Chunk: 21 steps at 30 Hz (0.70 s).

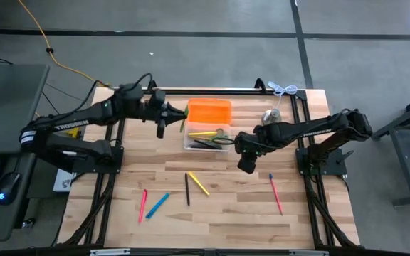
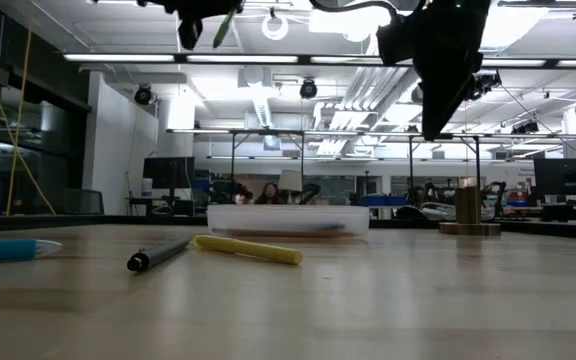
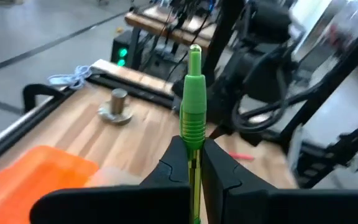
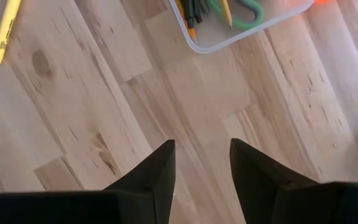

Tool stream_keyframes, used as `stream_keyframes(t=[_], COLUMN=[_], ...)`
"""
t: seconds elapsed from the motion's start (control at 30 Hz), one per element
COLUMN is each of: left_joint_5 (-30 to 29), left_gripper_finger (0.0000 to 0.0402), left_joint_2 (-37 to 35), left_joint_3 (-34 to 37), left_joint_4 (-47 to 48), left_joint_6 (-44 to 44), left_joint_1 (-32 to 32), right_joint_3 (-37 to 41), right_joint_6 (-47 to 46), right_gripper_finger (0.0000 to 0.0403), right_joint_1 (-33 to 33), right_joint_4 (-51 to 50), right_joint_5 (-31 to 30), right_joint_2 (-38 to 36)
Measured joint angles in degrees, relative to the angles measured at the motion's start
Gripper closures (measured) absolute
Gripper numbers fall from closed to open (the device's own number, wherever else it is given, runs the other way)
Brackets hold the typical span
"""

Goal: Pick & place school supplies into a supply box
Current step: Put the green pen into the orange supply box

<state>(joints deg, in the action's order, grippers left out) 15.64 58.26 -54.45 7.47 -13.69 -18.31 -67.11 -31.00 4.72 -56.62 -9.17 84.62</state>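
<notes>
Wooden worktop (image 1: 226, 213): loose supplies are scattered over its near half, well apart from the supply box.
Supply box (image 1: 191, 144): clear plastic, set just in front of an orange tray (image 1: 209, 111); green-handled scissors (image 1: 223, 136) and several pens are already held inside.
Left gripper (image 1: 161, 128): raised above the worktop, just beside the box's left end; its fingers are clamped on a green marker (image 3: 192, 106).
Key relation: the box lies to the right of the held marker, so the left arm is judged nearer for the drop; whether the marker's long axis is lined up with the box's length cannot be told.
Right gripper (image 4: 201, 165): hung over bare wood just beside the box's near right corner, fingers spread and empty.
Loose supplies: yellow marker (image 1: 198, 183), black pen (image 1: 187, 189), blue marker (image 1: 157, 205), two pink pens (image 1: 142, 205) (image 1: 275, 195).
Hidden: the marker's middle is partly covered by the fingers.
</notes>
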Motion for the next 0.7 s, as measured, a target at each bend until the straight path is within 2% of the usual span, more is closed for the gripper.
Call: stream_keyframes(t=[0.2, 0.33, 0.53, 0.7], left_joint_5=[-3.8, -5.8, -6.4, -6.4], left_gripper_finger=[0.0365, 0.0362, 0.0364, 0.0360], left_joint_2=[6.0, 9.2, 13.4, 15.9], left_joint_3=[-9.1, -12.7, -14.3, -14.3], left_joint_4=[9.7, 13.4, 15.7, 16.7], left_joint_6=[6.7, 9.4, 11.7, 11.9], left_joint_1=[0.0, 0.0, 0.0, 0.0], right_joint_3=[0.0, 0.0, 0.0, 0.3], right_joint_6=[-0.1, 0.0, -0.6, -2.9], right_gripper_finger=[0.0274, 0.0274, 0.0274, 0.0274], right_joint_1=[0.1, 0.5, 1.9, 3.0], right_joint_4=[-0.1, -0.4, -1.0, -1.0], right_joint_5=[-1.1, -3.9, -11.2, -14.9], right_joint_2=[0.0, 0.0, -0.3, -3.2])
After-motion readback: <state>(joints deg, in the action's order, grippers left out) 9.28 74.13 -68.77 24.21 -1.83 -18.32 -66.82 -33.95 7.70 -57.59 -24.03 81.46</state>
